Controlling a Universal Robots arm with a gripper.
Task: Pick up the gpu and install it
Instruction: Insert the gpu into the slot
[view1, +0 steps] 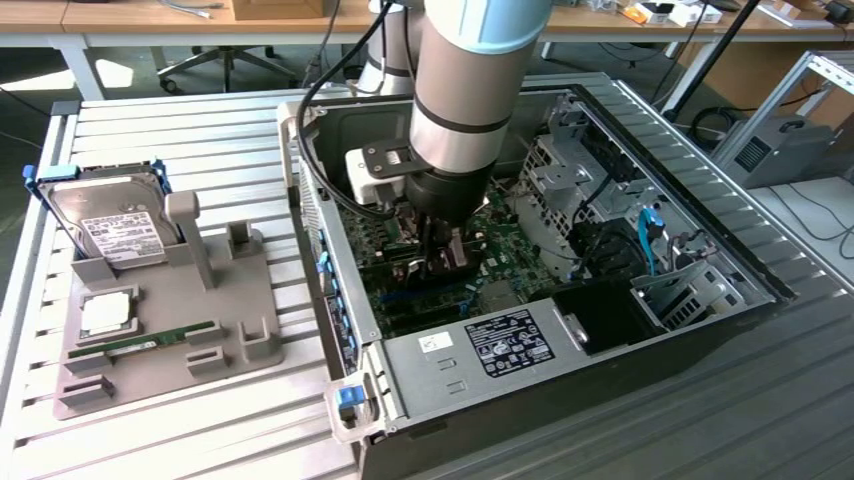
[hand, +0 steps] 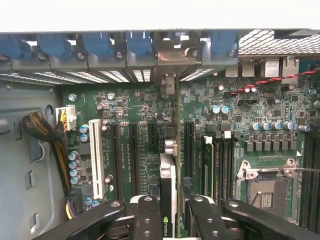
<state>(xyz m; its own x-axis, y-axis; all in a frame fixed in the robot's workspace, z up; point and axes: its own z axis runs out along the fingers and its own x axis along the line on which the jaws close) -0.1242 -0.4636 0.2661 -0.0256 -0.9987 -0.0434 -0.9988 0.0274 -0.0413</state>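
Two cameras on one open computer case

The exterior view stands high and back, looking down on the desk (view1: 160, 440) with the case (view1: 441, 370) at about 3 o'clock. The wrist view hangs close above the motherboard (hand: 135, 105), facing straight down past the fingers (hand: 147, 215). Both share that board inside the case.

Lab: workbenches (view1: 160, 25), aluminium framing (view1: 801, 95)

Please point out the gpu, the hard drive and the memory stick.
gpu (hand: 170, 200): wrist view, card's upper edge.
hard drive (view1: 114, 225): exterior view, white label.
memory stick (view1: 140, 342): exterior view, green board's middle.
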